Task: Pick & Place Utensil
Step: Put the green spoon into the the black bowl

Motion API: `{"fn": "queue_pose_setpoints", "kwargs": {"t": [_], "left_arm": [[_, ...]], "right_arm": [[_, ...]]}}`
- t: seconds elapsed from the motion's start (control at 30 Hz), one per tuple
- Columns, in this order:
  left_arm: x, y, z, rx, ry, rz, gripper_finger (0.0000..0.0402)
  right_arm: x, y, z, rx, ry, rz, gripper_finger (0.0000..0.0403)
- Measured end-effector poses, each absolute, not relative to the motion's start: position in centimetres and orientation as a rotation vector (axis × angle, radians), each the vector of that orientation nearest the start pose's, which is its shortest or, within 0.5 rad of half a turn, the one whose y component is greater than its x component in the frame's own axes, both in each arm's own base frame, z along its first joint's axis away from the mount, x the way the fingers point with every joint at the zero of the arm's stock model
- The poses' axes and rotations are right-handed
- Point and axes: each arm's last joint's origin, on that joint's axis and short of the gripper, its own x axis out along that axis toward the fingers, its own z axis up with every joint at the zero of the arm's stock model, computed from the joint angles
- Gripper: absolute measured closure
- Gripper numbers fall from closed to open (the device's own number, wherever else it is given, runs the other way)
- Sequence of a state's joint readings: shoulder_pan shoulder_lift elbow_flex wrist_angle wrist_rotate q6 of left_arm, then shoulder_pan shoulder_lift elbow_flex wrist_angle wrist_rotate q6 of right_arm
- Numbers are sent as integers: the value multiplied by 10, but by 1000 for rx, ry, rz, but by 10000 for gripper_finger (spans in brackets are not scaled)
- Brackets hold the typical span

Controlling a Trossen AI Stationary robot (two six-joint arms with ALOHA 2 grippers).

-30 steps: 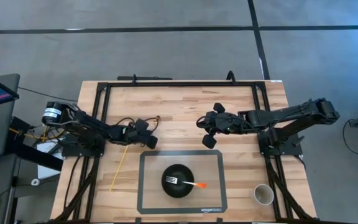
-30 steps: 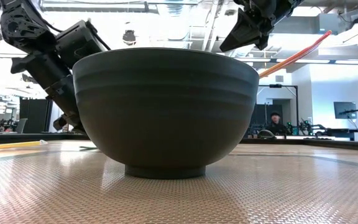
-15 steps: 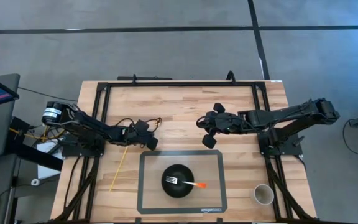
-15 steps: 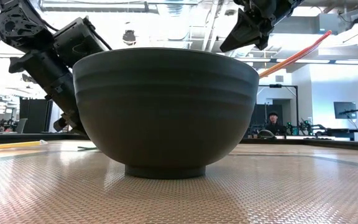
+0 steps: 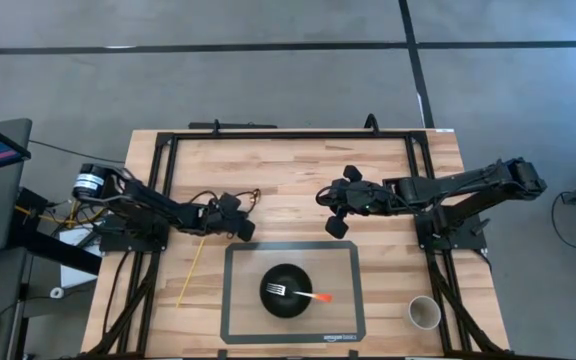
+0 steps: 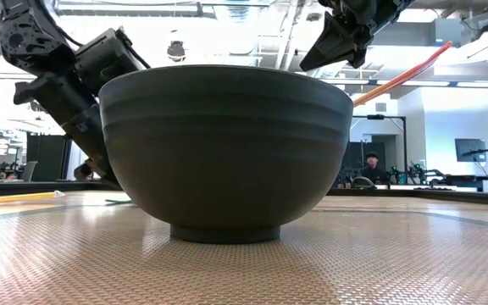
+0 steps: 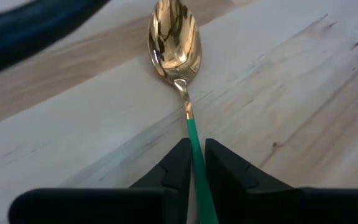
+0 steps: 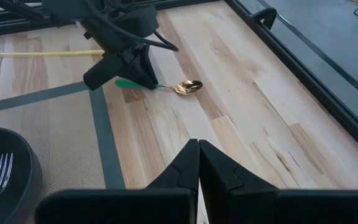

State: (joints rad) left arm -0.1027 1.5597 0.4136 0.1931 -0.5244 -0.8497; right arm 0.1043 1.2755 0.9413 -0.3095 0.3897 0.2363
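Note:
A spoon with a gold bowl [image 7: 174, 40] and a green handle lies on the bare wood beyond the mat; the right wrist view shows this spoon [image 8: 178, 86] too. My left gripper [image 7: 192, 163] [image 5: 238, 218] is closing on it. My right gripper [image 8: 197, 155] [image 5: 333, 212] hangs shut above the wood, right of the spoon, touching nothing. A dark bowl [image 5: 285, 290] [image 6: 225, 148] stands on the grey mat [image 5: 238, 300]. A fork with an orange handle [image 5: 318, 296] [image 6: 401, 76] lies in it, its handle leaning out over the rim. My left gripper has the spoon's green handle [image 7: 193, 138] between its two fingers. The fingers slant down from the table's left and lie along the handle, so the gold bowl end sticks out ahead of them. Whether that end touches the wood, I cannot tell.
A thin yellow stick [image 5: 192, 266] [image 8: 48, 54] lies on the wood left of the mat. A small cup [image 5: 424, 313] stands near the table's right near corner. Black frame rails [image 5: 288, 133] run along the table's edges. Bare wood lies between the two grippers.

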Motion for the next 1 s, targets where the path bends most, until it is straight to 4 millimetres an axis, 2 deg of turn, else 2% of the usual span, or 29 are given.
{"fn": "queue_pose_setpoints", "kwargs": {"t": [0.2, 0.27, 0.37, 0.5, 0.73, 0.87, 1.0], "left_arm": [[227, -8, 87, -461, 689, 757, 348], [227, -8, 89, -464, 687, 757, 359], [227, -8, 94, -480, 669, 745, 388], [222, -9, 106, -493, 654, 713, 389], [218, -26, 170, -573, 427, 477, 397], [214, -44, 214, -628, 281, 333, 397], [215, -68, 240, -675, 251, 188, 398]], "right_arm": [[270, 17, 276, 69, 589, -347, 402], [270, 17, 276, 69, 589, -347, 402], [270, 17, 276, 69, 589, -347, 402], [270, 17, 276, 69, 589, -347, 402], [270, 17, 276, 69, 588, -347, 402], [270, 17, 276, 69, 589, -347, 402], [270, 17, 276, 69, 588, -347, 402]]}}
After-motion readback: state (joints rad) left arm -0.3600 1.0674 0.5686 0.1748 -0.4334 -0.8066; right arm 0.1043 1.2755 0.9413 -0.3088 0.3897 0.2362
